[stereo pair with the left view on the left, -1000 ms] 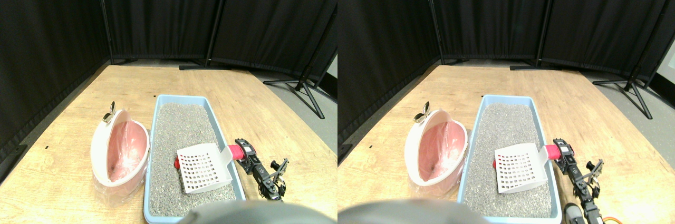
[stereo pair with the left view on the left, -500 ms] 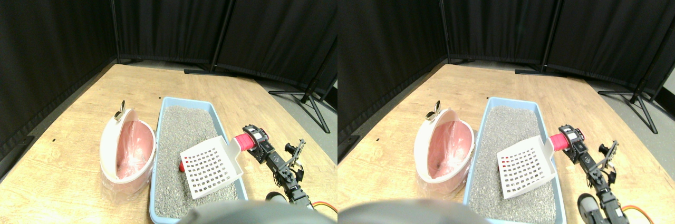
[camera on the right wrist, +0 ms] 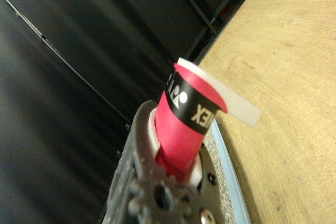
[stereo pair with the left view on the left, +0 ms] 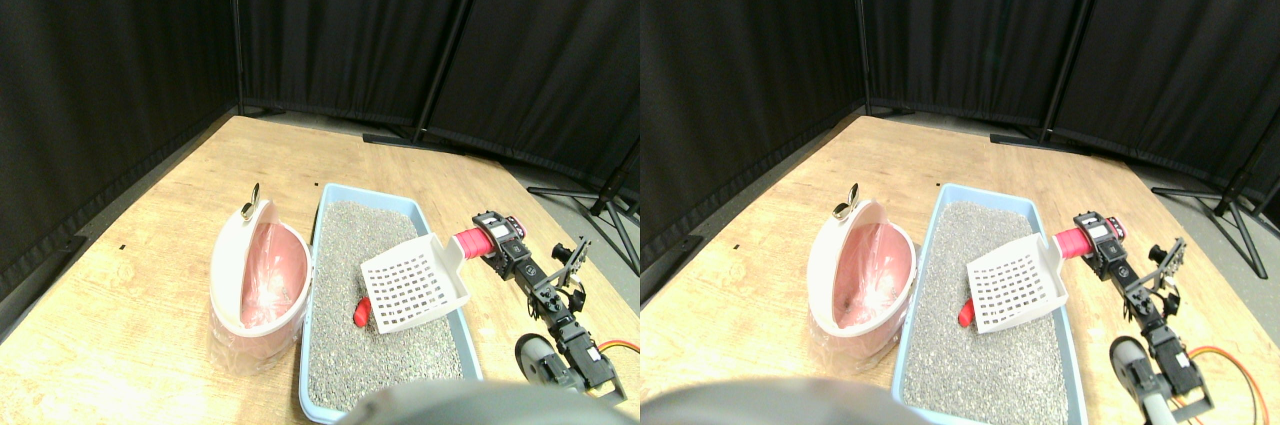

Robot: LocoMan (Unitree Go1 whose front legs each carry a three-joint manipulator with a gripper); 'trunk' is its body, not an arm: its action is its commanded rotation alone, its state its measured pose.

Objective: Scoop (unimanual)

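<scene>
The red-wrapped handle (stereo pair with the left view on the left: 472, 241) of a white slotted scoop (stereo pair with the left view on the left: 414, 285) is gripped by the closed jaws of the right gripper (stereo pair with the left view on the left: 497, 238), seen at the right edge of a pale blue litter tray (stereo pair with the left view on the left: 325, 203). In the wrist view the handle (camera on the right wrist: 185, 124) is seen seated between the dark jaw frame (camera on the right wrist: 139, 182), banded in black with white lettering. The scoop's perforated blade is held tilted above the grey granular litter (stereo pair with the left view on the left: 345, 245), its low edge just beside a small red object (stereo pair with the left view on the left: 361, 312) that is partly hidden behind it. A pink, plastic-lined bin (stereo pair with the left view on the left: 260, 280) with a white rim stands touching the tray's left wall on the wooden tabletop (stereo pair with the left view on the left: 150, 245). The tray's near end is cut off.
</scene>
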